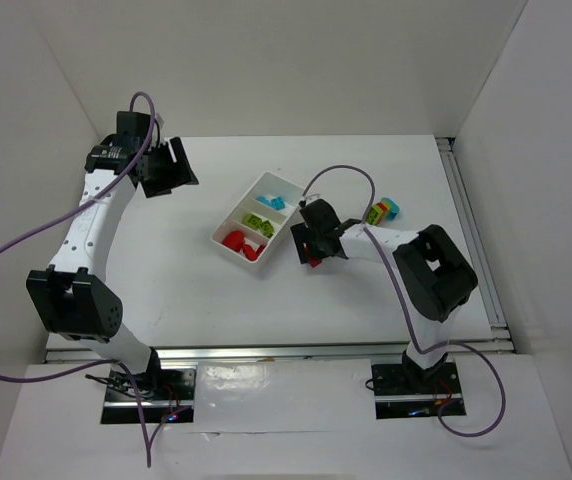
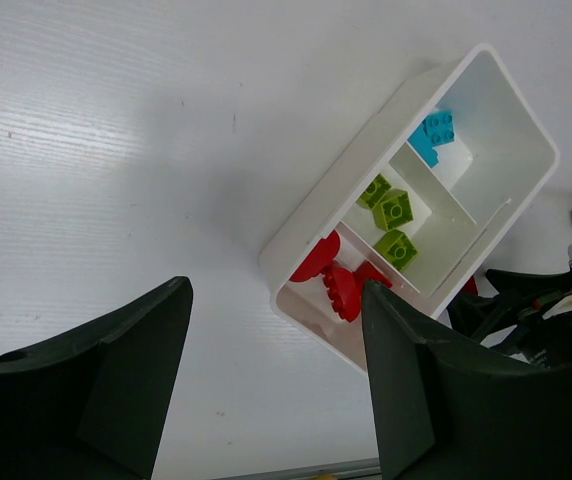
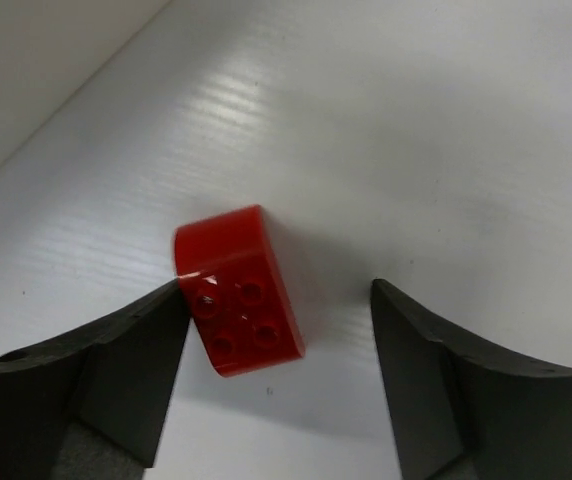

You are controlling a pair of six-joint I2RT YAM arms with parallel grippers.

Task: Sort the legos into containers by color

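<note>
The white tray (image 1: 228, 222) lies mid-table with three compartments: cyan bricks (image 1: 274, 201) at the far end, lime green bricks (image 1: 257, 220) in the middle, red bricks (image 1: 238, 242) at the near end. The left wrist view shows the same tray (image 2: 366, 165). My right gripper (image 1: 313, 250) is open just right of the tray, straddling a red brick (image 3: 241, 295) that lies on the table; its left finger (image 3: 136, 350) touches the brick. A stacked multicolour brick (image 1: 384, 211) sits to the right. My left gripper (image 1: 166, 165) is open and empty, held high at the far left.
White walls enclose the table on the left, back and right. A metal rail (image 1: 471, 230) runs along the right edge. The right arm's purple cable (image 1: 341, 170) arcs above the tray's right side.
</note>
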